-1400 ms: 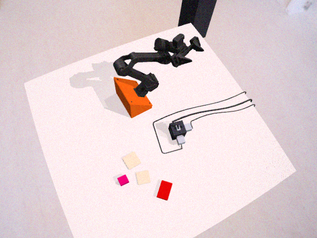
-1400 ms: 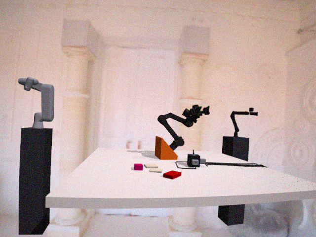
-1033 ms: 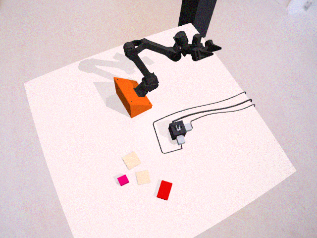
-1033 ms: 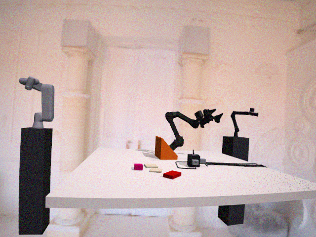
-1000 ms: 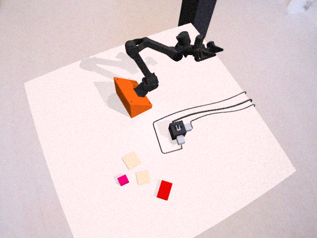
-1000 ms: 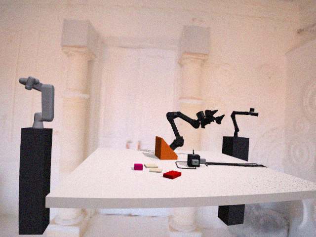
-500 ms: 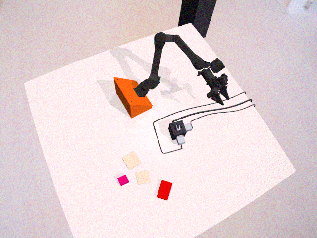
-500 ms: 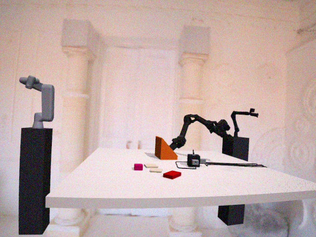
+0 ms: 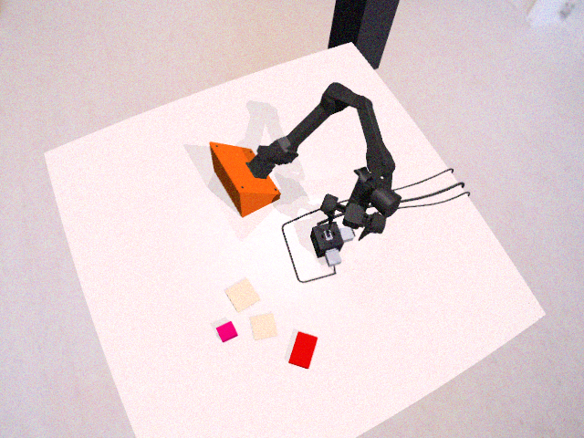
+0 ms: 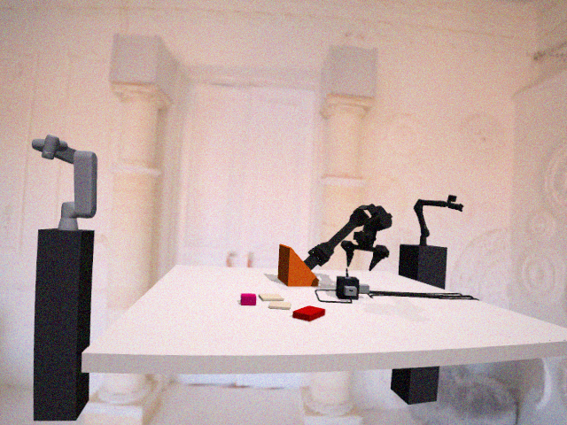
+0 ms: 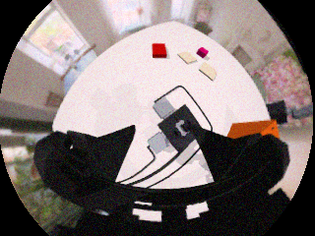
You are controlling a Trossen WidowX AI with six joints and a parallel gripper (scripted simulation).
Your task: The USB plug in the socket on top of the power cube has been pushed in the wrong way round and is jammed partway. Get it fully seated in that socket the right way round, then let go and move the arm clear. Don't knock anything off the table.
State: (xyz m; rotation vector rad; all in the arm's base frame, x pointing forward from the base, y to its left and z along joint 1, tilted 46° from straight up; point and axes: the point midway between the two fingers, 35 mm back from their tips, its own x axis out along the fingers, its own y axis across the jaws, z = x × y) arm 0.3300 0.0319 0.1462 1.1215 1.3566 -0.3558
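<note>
One dark arm (image 9: 329, 110) rises from an orange wedge-shaped base (image 9: 240, 178) on the white tabletop (image 9: 141, 198) and bends over to the right, so that its single tool (image 10: 362, 257) hangs point-down above and slightly to the right of the power cube (image 10: 346, 287), apart from it; the tool's two fingers (image 10: 348, 252) are spread wide with nothing between them, released; in the wrist view the cube (image 11: 179, 129) shows in the gap between the two dark finger shapes. One USB plug (image 9: 326, 234) stands in the socket on the cube's top face (image 9: 319, 242), a thin stem rising from it in the exterior view; how deep it sits cannot be told. Two pale grey blocks jut from the cube's sides, one toward the near edge (image 9: 332, 256) and one toward the right (image 9: 348, 234). Three dark cables (image 9: 426, 188) run off to the right edge; one cable (image 9: 295, 255) loops round the cube's left side. Nearer the front lie four flat pieces, well apart from the cube: two cream tiles (image 9: 242, 294) (image 9: 263, 326), one magenta block (image 9: 226, 331) and one red block (image 9: 302, 349).
</note>
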